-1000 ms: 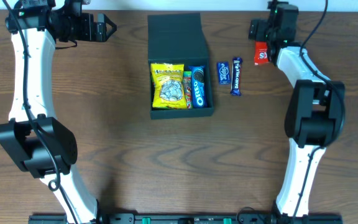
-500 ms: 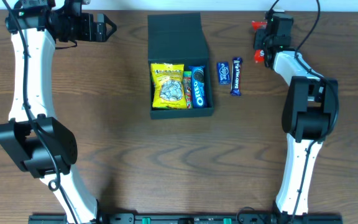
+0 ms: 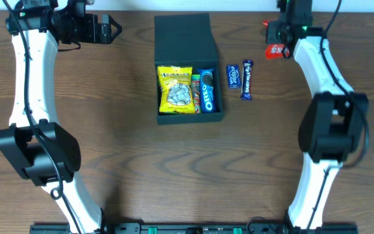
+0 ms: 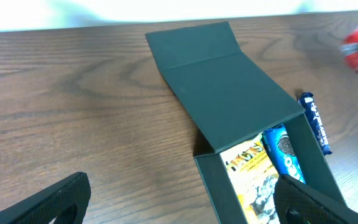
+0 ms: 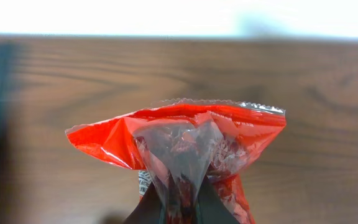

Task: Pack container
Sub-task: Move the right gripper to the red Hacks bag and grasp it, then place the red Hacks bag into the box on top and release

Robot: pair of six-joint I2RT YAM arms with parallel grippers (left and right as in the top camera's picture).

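Observation:
The dark teal container (image 3: 189, 119) stands open at the table's middle back, its flap lid (image 3: 183, 38) lying flat behind it. Inside lie a yellow snack packet (image 3: 175, 90) and a blue Oreo pack (image 3: 207, 91). My right gripper (image 5: 180, 200) is shut on the middle of a red snack packet (image 5: 179, 134), which hangs crumpled above the wood at the back right (image 3: 276, 50). My left gripper (image 3: 112, 28) stands open at the back left, well apart from the container (image 4: 222, 81), with nothing between its fingers (image 4: 55, 200).
Two small blue chocolate bars (image 3: 234, 76) (image 3: 247, 79) lie side by side just right of the container. The table's back edge runs close behind both grippers.
My right gripper has shut on the red packet, which lay loose on the table a second ago, and the arm has shifted with it. The left arm has not moved.

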